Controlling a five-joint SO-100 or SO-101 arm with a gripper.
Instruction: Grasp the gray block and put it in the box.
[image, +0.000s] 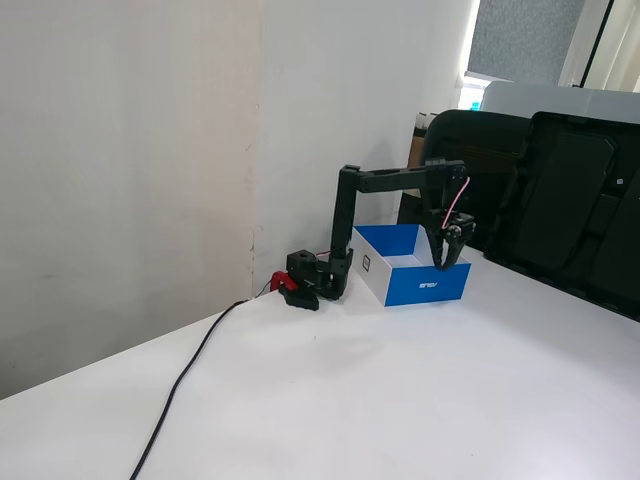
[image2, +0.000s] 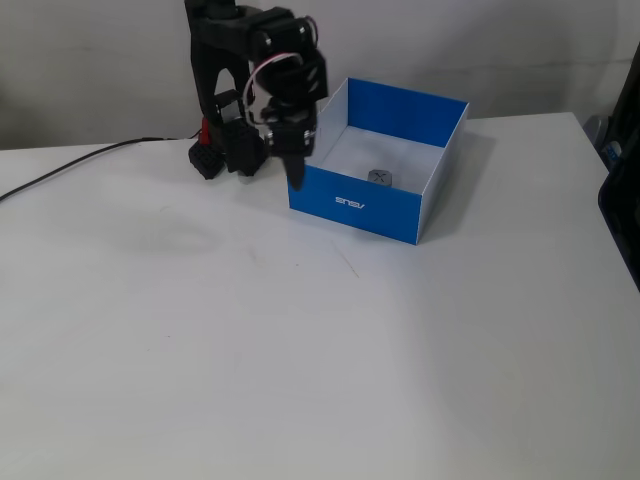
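Observation:
The gray block (image2: 379, 178) lies on the white floor of the blue box (image2: 355, 206), near its front wall. In a fixed view my gripper (image2: 296, 180) points down, shut and holding nothing, just outside the box's front left corner and well left of the block. In the other fixed view the gripper (image: 441, 262) hangs in front of the box (image: 425, 285), whose walls hide the block.
The arm's base (image2: 228, 150) with a red part stands left of the box by the wall. A black cable (image2: 70, 165) runs left from it across the white table. Black chairs (image: 560, 200) stand close behind the table's right side.

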